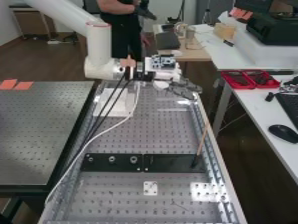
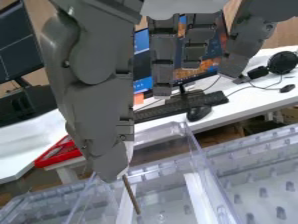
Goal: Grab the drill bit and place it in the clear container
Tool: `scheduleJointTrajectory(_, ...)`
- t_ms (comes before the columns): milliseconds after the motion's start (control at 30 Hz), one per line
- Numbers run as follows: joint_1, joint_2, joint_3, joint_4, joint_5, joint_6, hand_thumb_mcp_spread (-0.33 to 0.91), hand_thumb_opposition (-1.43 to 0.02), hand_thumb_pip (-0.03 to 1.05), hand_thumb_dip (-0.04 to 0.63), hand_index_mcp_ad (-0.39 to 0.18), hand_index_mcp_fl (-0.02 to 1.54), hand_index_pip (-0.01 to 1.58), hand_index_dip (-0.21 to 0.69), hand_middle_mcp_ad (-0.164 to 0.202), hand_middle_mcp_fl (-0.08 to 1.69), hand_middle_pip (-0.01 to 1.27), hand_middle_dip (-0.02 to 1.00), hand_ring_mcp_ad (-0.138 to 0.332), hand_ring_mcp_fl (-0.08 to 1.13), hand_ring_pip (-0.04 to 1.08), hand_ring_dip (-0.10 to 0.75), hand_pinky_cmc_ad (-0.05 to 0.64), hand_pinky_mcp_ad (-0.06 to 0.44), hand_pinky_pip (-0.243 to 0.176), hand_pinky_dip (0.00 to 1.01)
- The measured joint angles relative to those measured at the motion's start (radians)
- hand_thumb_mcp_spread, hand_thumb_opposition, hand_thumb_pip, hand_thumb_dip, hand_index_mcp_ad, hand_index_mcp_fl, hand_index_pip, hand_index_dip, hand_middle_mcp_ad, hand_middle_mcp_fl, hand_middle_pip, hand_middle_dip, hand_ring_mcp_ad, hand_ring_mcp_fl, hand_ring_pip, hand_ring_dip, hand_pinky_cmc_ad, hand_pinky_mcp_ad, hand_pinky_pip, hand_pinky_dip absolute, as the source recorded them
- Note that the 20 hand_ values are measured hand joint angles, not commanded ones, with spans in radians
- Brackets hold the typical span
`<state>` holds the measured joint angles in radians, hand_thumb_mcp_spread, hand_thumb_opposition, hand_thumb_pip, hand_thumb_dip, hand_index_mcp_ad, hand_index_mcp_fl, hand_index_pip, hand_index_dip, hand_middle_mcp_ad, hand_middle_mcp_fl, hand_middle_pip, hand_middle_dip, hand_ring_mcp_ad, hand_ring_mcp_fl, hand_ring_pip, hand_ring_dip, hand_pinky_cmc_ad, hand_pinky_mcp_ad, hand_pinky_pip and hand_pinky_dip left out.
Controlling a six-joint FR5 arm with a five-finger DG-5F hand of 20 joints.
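I can't see the drill bit [image 2: 132,197] where the hand [image 1: 181,89] covers its top; below, the clear container [image 2: 214,182] runs out of frame.

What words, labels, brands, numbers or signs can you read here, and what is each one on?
None can be read with certainty.
Keyboard: any markings on its keys are too small to read.
Lit monitor: no words or numbers can be made out.
Circuit board: any print is too small to read.
Orange notes: no readable writing.
Robot hand: no readable label.
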<state>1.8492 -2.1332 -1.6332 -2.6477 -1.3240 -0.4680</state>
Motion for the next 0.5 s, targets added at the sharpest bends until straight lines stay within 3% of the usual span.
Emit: scheduleJointTrajectory(500, 0.002, -0.012, 0.006, -0.008, 0.009, 0.008, 0.64, -1.01, 0.41, 0.223, -0.185, 1.03, 0.72, 0.316, 0.094, 0.39, 0.13, 0.20, 0.126, 0.05, 0.13, 0.101, 0.363, 0.279, -0.010, 0.19)
